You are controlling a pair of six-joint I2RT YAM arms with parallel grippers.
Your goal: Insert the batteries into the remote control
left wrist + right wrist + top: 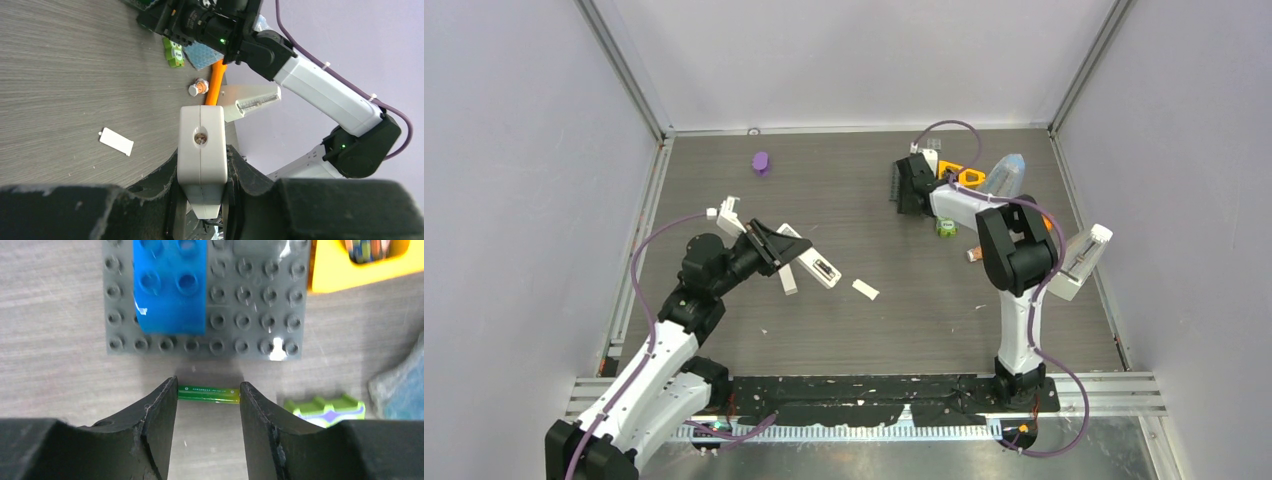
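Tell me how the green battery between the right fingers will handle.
The battery is a thin smooth cylinder, so it will probably roll if released on the table. The right gripper seems to pinch it end to end, so it may pivot or slip out. It looks rigid.

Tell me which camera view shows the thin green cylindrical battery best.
The right wrist view: the thin green cylindrical battery spans the gap between the fingertips of the right gripper, close and unobstructed. In the top external view the gripper hides it; the left wrist view misses it.
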